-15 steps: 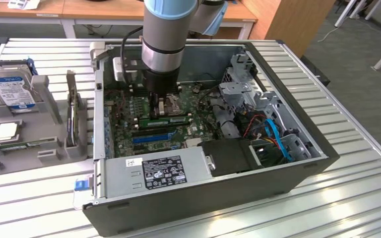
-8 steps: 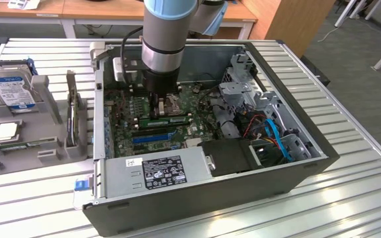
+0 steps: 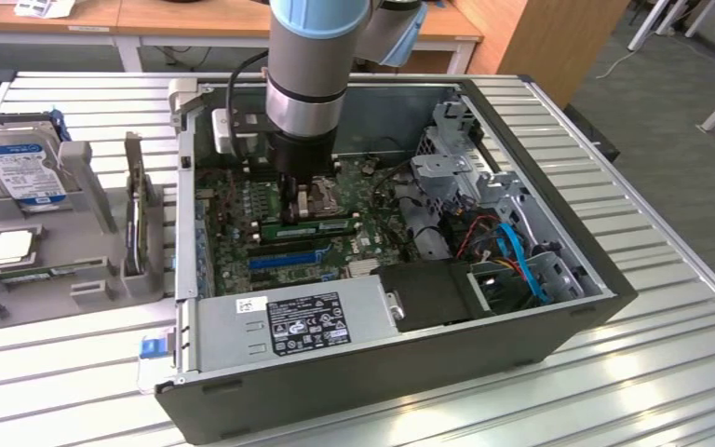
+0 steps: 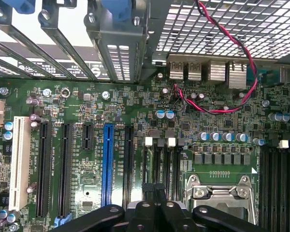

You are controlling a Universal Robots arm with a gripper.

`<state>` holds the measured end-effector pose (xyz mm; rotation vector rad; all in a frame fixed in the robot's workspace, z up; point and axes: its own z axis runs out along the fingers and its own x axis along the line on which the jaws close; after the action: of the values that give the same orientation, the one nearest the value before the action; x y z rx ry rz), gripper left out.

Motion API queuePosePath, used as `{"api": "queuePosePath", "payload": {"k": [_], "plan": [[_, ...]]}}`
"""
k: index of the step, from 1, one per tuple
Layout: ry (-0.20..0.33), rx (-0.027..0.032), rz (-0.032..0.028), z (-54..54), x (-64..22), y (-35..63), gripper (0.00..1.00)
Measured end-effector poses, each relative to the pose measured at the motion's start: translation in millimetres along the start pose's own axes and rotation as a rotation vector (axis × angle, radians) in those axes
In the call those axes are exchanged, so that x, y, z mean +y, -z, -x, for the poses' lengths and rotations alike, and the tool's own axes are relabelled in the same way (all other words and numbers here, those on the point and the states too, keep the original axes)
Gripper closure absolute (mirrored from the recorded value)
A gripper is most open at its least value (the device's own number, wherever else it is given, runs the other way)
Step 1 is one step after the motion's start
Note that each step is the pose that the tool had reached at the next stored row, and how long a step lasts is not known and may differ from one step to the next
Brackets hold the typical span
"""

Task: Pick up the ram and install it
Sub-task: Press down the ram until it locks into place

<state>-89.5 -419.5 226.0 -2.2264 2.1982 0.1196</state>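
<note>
One ram [image 3: 312, 226] stick already sits on the motherboard [image 4: 135, 106], just beside the CPU socket [image 4: 221, 191]. Our gripper [image 4: 155, 189] hangs over the ram slots, fingers pinched together, holding nothing. We'd press evenly on both ends.

A: How was the arm posed at this entry?

B: The arm [image 3: 320, 65] stood vertical. Its grey and pale-blue upper segment came down from the top of the exterior view, narrowing to a black wrist section with the tool end pointed straight down.

A: Any cabling on it?

B: A black cable looped off the wrist on the exterior view's left side.

A: State of the pincer?

B: The pincer [image 4: 154, 191] was closed. In the wrist view its two black fingers [image 4: 146, 209] met at the tips, with the black linkage bars splayed out to either side behind them.

A: Anything between the tips?

B: Nothing could be seen between them.
</note>
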Motion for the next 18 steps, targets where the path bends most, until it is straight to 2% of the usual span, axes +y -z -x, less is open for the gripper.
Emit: {"api": "queuePosePath", "payload": {"k": [18], "plan": [[0.000,0.0004,0.0003,-0.3,0.0,-2.0,0.90]]}}
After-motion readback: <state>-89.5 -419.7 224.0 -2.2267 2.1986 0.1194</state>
